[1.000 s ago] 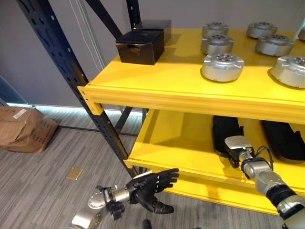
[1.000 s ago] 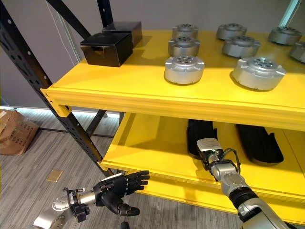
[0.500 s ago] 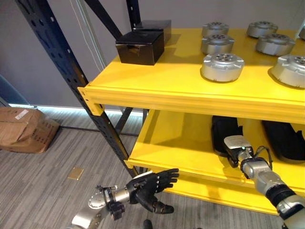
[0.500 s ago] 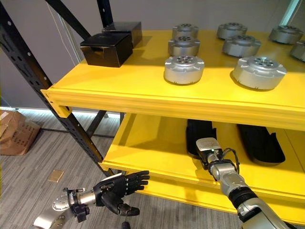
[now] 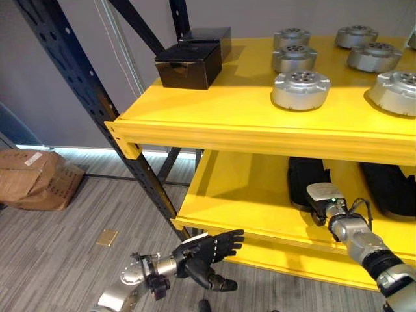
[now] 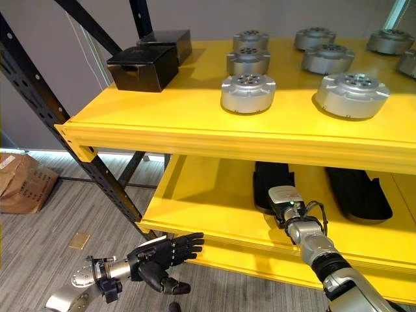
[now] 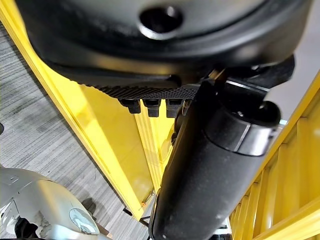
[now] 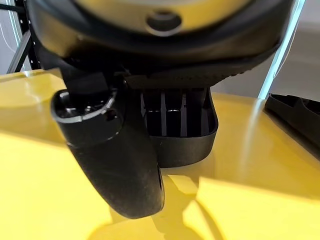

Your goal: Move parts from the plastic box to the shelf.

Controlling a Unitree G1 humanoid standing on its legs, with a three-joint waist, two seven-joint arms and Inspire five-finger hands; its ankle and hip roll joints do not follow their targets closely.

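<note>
A long black ribbed part (image 8: 182, 147) lies on the yellow lower shelf (image 5: 240, 188), and a second black part (image 6: 357, 192) lies to its right. My right hand (image 8: 115, 150) reaches in over the near end of the first part (image 5: 300, 175). Its fingers are bent down at the part's near end and the thumb hangs beside it, so the hand is mostly closed. My left hand (image 5: 205, 252) hovers low in front of the lower shelf's edge, open and empty. Several round silver parts (image 5: 301, 89) stand on the upper shelf (image 5: 214, 104).
Two black boxes (image 5: 188, 63) stand at the upper shelf's left rear. A dark blue slanted post (image 5: 97, 110) holds the shelf's left corner. A crumpled cardboard box (image 5: 36, 179) lies on the grey floor at far left. The lower shelf's left half is bare yellow.
The whole picture has shifted slightly. Both hands keep their places relative to the shelf.
</note>
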